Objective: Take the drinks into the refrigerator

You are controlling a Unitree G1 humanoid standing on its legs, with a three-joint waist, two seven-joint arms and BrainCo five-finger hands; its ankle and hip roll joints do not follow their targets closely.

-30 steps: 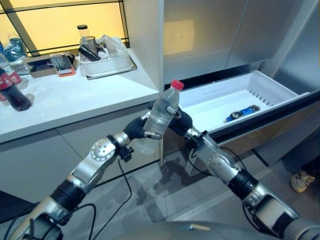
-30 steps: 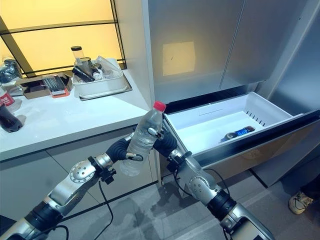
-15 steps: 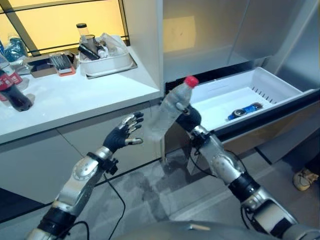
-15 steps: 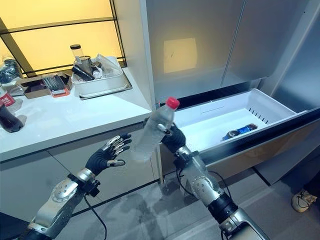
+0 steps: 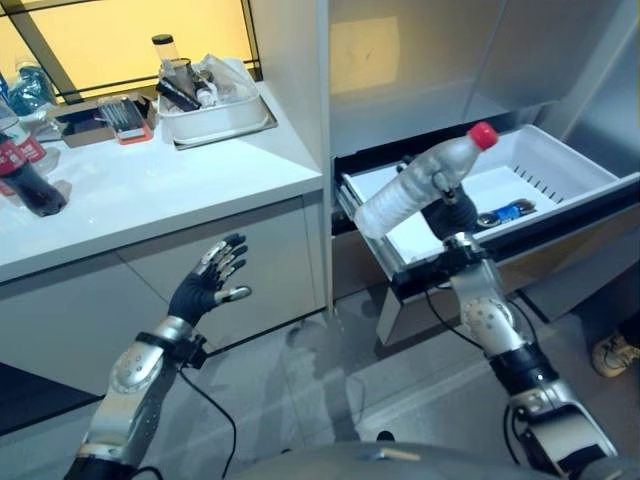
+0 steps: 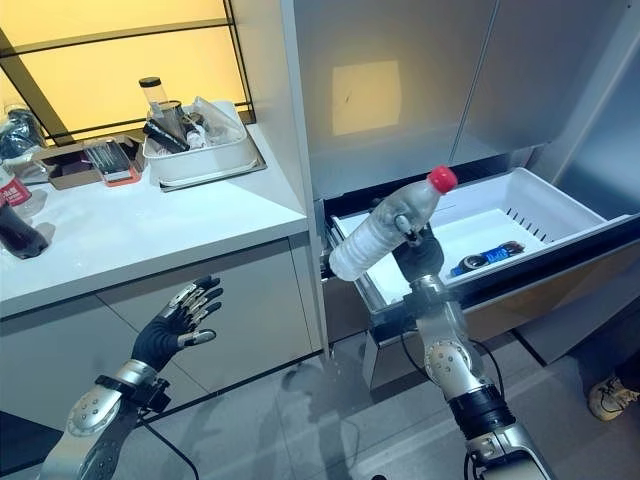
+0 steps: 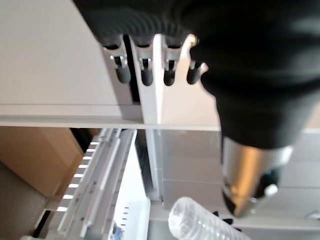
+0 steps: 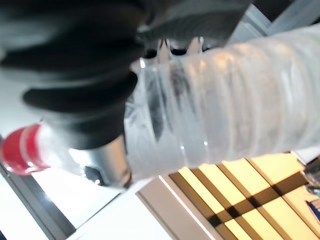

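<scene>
White countertop (image 5: 150,190) runs along the left over plain white cabinet fronts (image 6: 240,300), grey tile floor below, a backlit yellow panel behind. On the counter, left to right: one dark cola bottle (image 5: 28,180) with red label at the far edge, a small tray (image 5: 118,118) of oddments, then one white tub (image 5: 215,115) crammed with bottles and bags, too cluttered to count. Left hand (image 5: 207,285) is raised in front of the cabinets, fingers spread and straight, holding nothing, well apart from everything. Right of the counter stands the steel refrigerator (image 6: 400,90), upper doors closed, its bottom drawer (image 5: 560,170) pulled out, white liner exposed. Right hand (image 5: 447,208) is wrapped round one clear plastic bottle (image 5: 410,192) with a red cap, gripped around the middle, tilted cap-up toward the right, body hanging over the drawer's left front corner. One small blue-labelled bottle (image 5: 505,212) lies flat inside the drawer, just past the right hand. A person's shoe (image 5: 604,357) shows on the floor at the far right.
</scene>
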